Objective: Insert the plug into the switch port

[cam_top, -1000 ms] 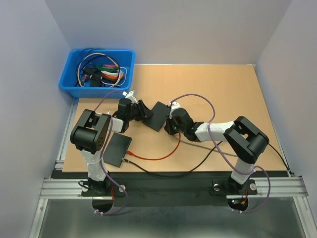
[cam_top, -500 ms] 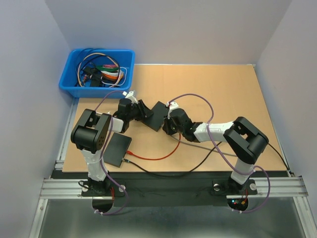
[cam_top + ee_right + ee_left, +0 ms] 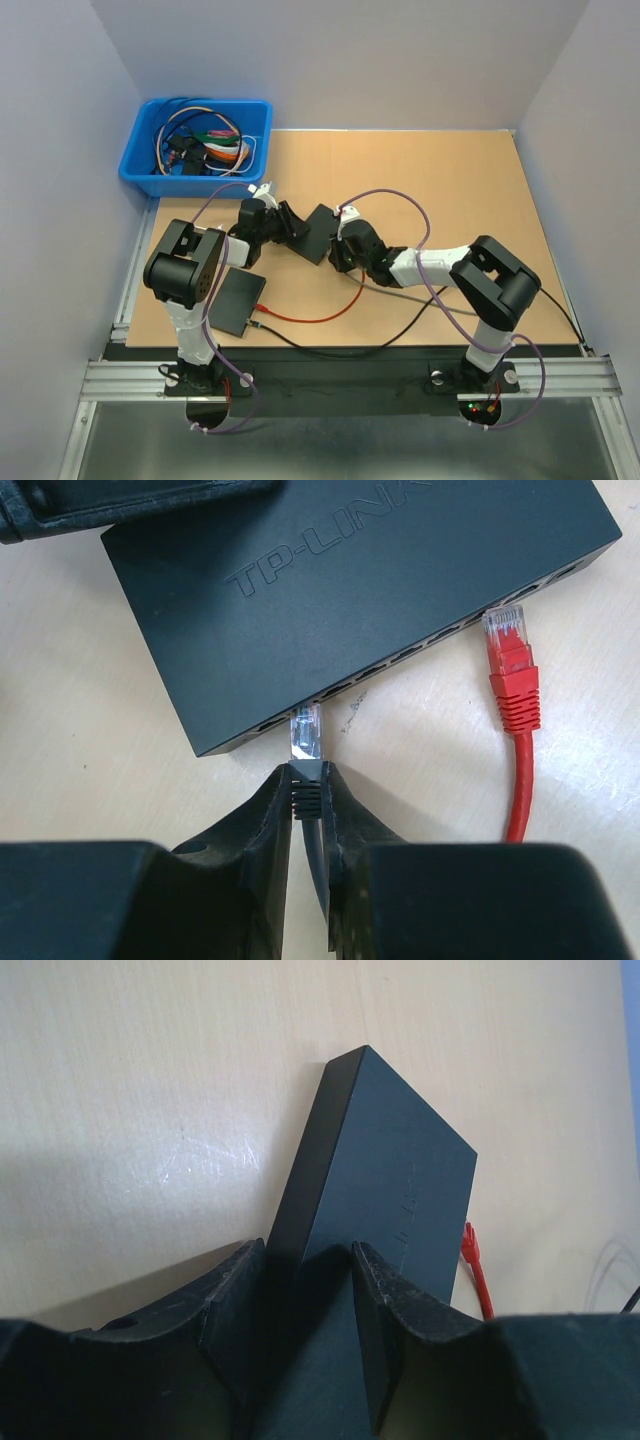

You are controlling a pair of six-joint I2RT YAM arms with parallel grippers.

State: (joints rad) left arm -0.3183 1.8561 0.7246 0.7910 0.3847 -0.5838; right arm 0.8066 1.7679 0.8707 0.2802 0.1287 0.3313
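Observation:
A black TP-Link switch (image 3: 318, 233) lies on the table; its port row faces the right arm (image 3: 400, 660). My left gripper (image 3: 308, 1260) is part open around the switch's edge (image 3: 390, 1200), not clamped on it. My right gripper (image 3: 307, 780) is shut on a black-booted cable plug (image 3: 306, 735); the plug's clear tip touches the mouth of a port near the switch's left end. A red cable plug (image 3: 511, 665) sits at another port further right; I cannot tell how deep it is. The red cable (image 3: 310, 318) runs across the table.
A second black box (image 3: 230, 300) lies near the left arm's base with the red cable at it. A blue bin (image 3: 200, 145) of cables stands at the back left. A black cable (image 3: 400, 330) trails toward the front edge.
The right gripper has edged slightly left toward the switch with the plug. The left arm and switch look unchanged.

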